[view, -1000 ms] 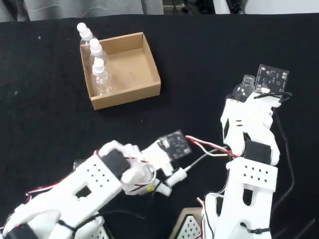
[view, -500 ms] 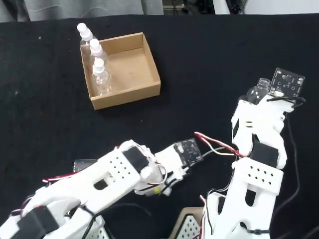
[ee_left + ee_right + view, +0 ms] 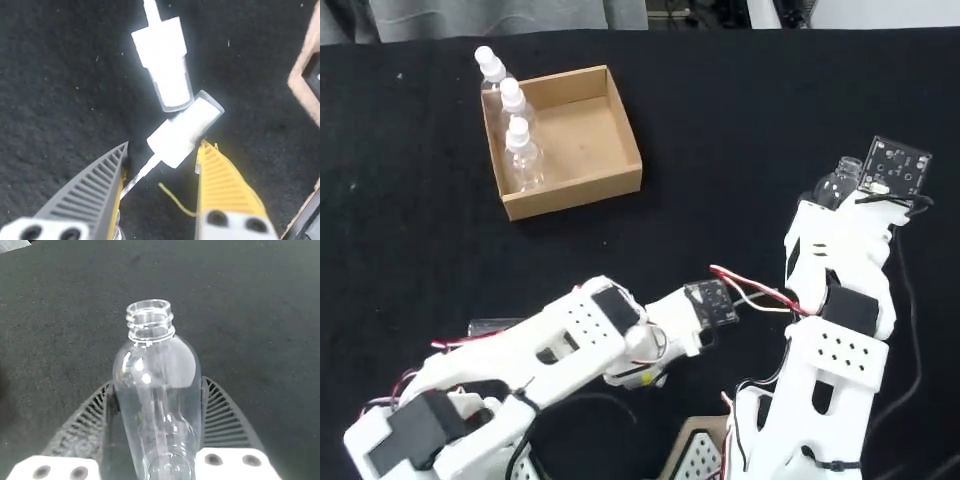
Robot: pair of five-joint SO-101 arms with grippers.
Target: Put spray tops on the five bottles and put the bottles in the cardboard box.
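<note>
Two white spray tops lie on the black cloth. One spray top (image 3: 184, 132) rests between the fingers of my open left gripper (image 3: 164, 150), its thin tube pointing back toward the grey finger (image 3: 95, 192). The other spray top (image 3: 162, 62) lies just beyond the gripper. My right gripper (image 3: 156, 385) is shut on a clear bottle (image 3: 155, 390) with a bare threaded neck; the high view shows this bottle (image 3: 834, 181) at the right. The cardboard box (image 3: 620, 125) stands at the back left. Three capped bottles (image 3: 520, 150) stand along its left side.
My left arm (image 3: 590, 335) stretches across the front middle of the table and red-white wires (image 3: 750, 295) run between the two arms. A clear thing (image 3: 488, 327) peeks out at the left arm's side. A tan board (image 3: 695, 450) lies at the front edge.
My left arm has stretched to the right, and its gripper now hangs over the spray tops. The right arm shifted right with the bottle, then kept still.
</note>
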